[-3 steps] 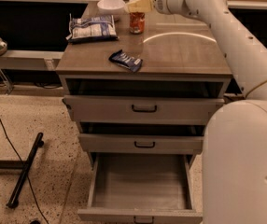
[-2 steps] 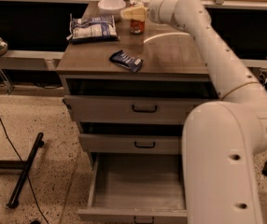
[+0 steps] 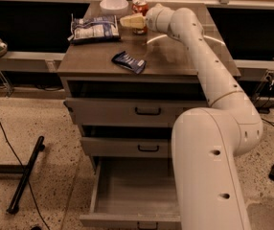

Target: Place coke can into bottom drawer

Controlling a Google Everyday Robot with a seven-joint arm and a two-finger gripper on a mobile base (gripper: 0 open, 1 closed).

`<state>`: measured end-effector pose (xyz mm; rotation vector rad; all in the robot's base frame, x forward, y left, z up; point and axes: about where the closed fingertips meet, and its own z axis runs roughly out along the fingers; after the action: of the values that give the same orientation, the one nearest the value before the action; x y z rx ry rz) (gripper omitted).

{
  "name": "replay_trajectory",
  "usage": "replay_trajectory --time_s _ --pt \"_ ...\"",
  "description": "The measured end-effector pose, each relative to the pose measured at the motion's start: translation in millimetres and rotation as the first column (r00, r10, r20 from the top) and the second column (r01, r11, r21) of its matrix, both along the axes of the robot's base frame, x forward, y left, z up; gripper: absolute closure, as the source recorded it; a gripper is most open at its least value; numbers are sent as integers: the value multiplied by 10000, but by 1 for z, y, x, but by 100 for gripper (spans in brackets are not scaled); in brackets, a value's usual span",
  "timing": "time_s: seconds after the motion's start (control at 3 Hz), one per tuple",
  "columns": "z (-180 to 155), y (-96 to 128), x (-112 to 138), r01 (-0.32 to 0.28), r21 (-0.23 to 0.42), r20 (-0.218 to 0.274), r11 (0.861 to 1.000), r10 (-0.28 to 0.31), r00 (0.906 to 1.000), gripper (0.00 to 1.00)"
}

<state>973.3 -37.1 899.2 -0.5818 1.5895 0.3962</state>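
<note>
Gripper [image 3: 130,21] has advanced, now overlapping the coke can [image 3: 140,6].

Grey wood-grain cabinet [image 3: 91,61] stands on speckled terrazzo floor [image 3: 51,190]; left of cabinet, black stand leg [image 3: 27,175] lies on floor; behind cabinet, dark-fronted bench [image 3: 27,28]; lighting warm, dim.

The coke can [image 3: 140,5] is half hidden by the gripper [image 3: 126,21] in front of it. The bottom drawer [image 3: 127,190] is partly covered by the arm [image 3: 209,176].
</note>
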Motion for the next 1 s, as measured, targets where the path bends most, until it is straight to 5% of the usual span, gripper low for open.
replay_trajectory --time_s 1.0 --pt "-5 10 1 -107 1 -63 9999 107 9999 78"
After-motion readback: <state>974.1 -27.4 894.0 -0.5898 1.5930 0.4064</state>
